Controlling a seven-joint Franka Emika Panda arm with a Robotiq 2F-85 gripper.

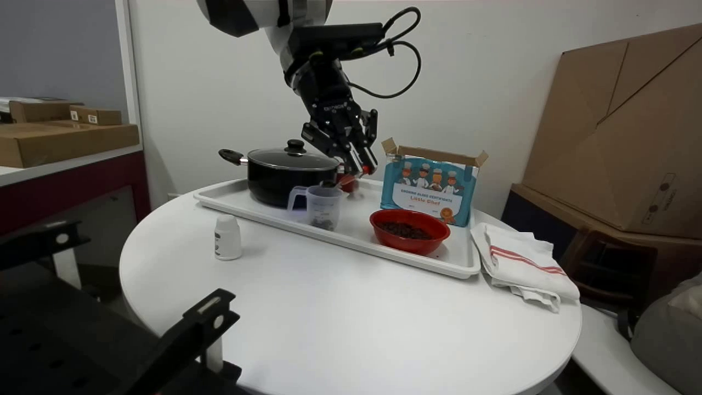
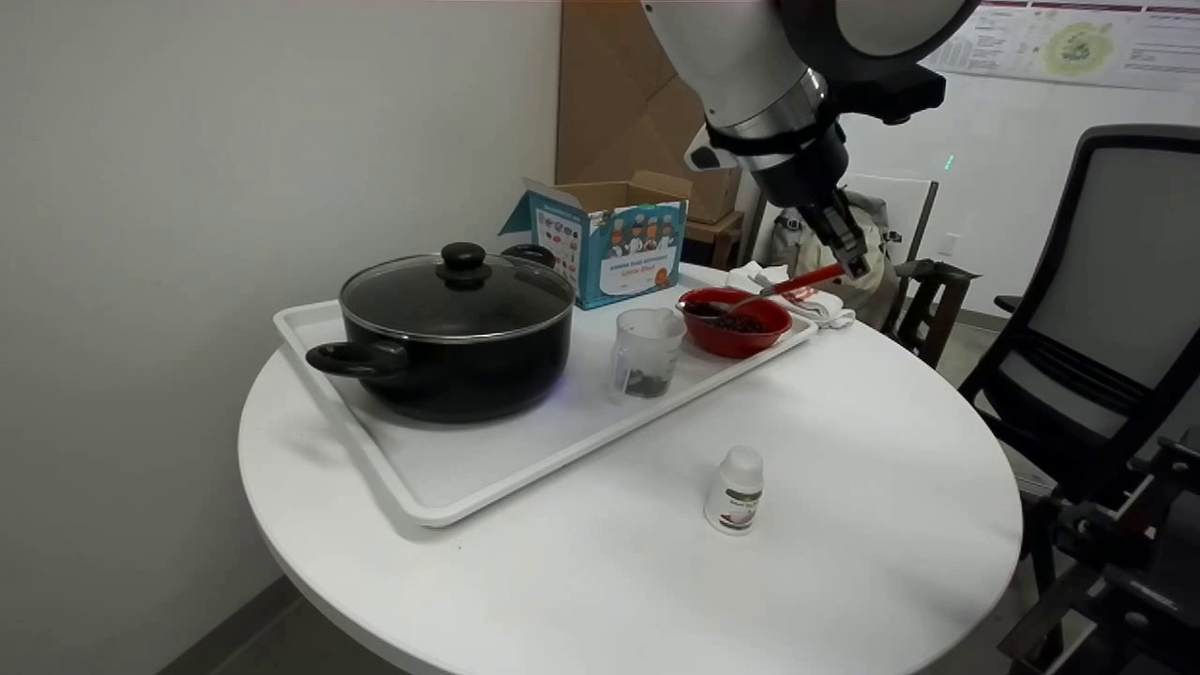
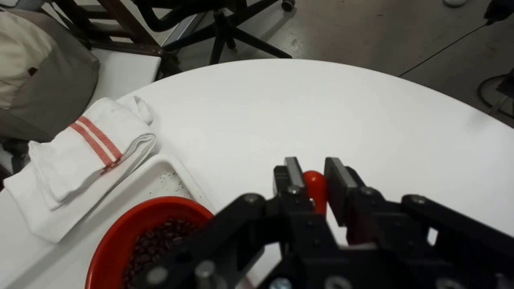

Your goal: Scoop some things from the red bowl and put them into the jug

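My gripper (image 1: pixel 366 169) is shut on the red handle of a spoon (image 2: pixel 808 279); the handle's round end shows between the fingers (image 3: pixel 311 172) in the wrist view. The spoon's head looks dark, close to the jug's rim in an exterior view and overlapping the red bowl in the other view angle; its exact height is unclear. The red bowl (image 1: pixel 410 231) holds dark beans and stands on the tray's end; it also shows in the wrist view (image 3: pixel 102 257). The jug (image 1: pixel 323 206), clear plastic (image 2: pixel 649 349), stands upright with some dark beans at its bottom. The jug is out of the wrist view.
A black lidded pot (image 2: pixel 459 366) stands on the white tray (image 2: pixel 487 506) beside the jug. A blue open box (image 1: pixel 428 189) stands behind the bowl. A folded white towel (image 1: pixel 518 260) lies by the tray's end. A small white bottle (image 2: pixel 735 492) stands on the table.
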